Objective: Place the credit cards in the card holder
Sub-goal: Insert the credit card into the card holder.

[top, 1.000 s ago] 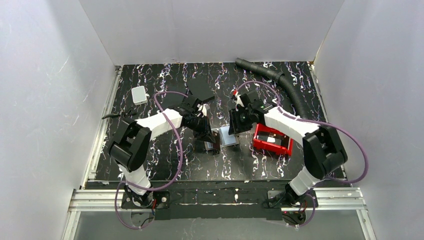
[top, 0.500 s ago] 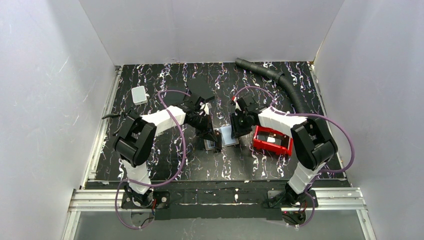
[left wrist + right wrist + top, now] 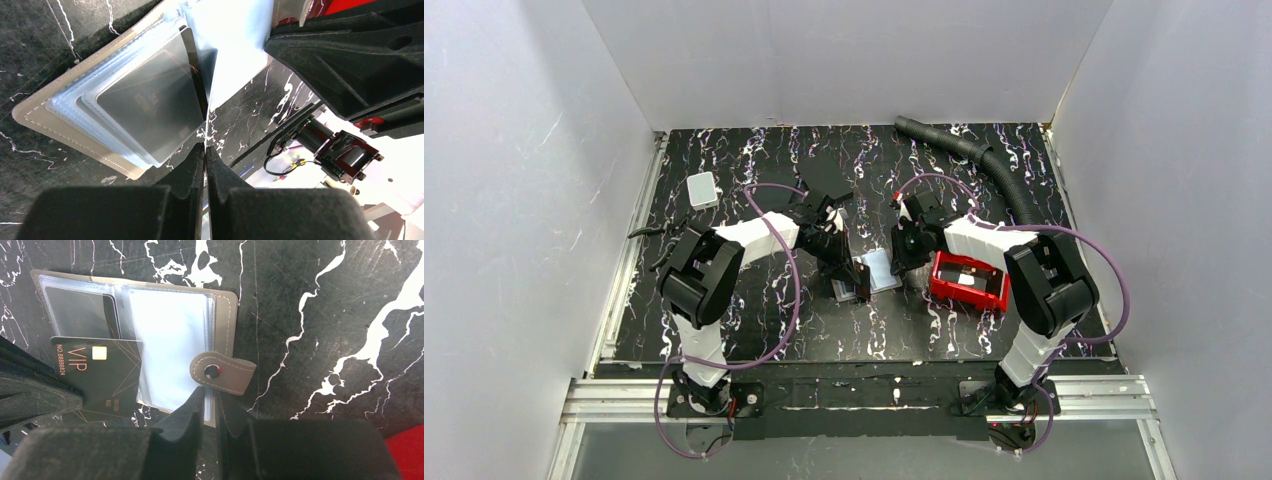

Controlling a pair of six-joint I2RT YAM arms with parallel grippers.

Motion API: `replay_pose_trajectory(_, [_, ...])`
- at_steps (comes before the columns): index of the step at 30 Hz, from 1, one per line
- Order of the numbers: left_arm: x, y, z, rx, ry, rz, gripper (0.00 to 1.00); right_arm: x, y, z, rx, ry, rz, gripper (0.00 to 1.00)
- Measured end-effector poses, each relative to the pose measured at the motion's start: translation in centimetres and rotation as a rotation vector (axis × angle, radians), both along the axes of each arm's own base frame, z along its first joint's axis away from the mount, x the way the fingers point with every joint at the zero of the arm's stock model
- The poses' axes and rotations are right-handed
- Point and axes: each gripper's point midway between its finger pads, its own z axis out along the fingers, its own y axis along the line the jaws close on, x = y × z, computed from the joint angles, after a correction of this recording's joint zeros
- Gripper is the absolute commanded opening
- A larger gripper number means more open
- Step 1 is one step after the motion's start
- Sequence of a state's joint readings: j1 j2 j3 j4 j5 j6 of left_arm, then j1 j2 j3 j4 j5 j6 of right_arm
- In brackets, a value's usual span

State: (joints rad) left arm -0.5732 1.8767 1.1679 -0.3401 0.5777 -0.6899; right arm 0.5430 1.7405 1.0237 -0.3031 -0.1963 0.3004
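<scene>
The taupe card holder (image 3: 880,270) lies open on the marbled table, its clear pockets up and its snap tab (image 3: 222,372) at the right. One dark credit card (image 3: 80,315) sits in a left pocket (image 3: 145,110). A second credit card (image 3: 100,375), black with "VIP" on it, overlaps the holder's left half. My left gripper (image 3: 854,274) is shut on that card, which shows edge-on between its fingertips (image 3: 206,147). My right gripper (image 3: 210,401) straddles the card holder's near edge below the tab, jaws closing on it.
A red tray (image 3: 944,290) with a dark card inside stands just right of the right gripper. A small white box (image 3: 703,189) sits at the back left. A black ribbed hose (image 3: 984,160) curves along the back right. A black slab (image 3: 824,183) lies behind the holder.
The right gripper's jaws have narrowed onto the card holder's edge. Both arms have drawn in slightly toward the holder; the left gripper still holds its card.
</scene>
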Motion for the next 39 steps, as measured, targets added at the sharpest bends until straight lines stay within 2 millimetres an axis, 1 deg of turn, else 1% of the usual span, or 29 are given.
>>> replay_pose_trajectory(8, [0.6, -0.4, 0.0, -0.010, -0.010, 0.032, 0.00, 0.2, 0.4, 0.0, 0.025, -0.006, 0.007, 0.18])
replay_pose_trajectory(17, [0.5, -0.4, -1.4, -0.038, -0.001, 0.105, 0.00, 0.2, 0.5, -0.1, 0.042, -0.003, 0.002, 0.15])
replay_pose_trajectory(23, [1.0, -0.6, -1.0, -0.061, -0.024, 0.134, 0.00, 0.4, 0.7, -0.1, 0.064, -0.009, -0.001, 0.14])
replay_pose_trajectory(39, [1.8, 0.3, -1.4, -0.068, -0.035, 0.237, 0.00, 0.7, 1.3, -0.1, 0.102, -0.015, -0.006, 0.10])
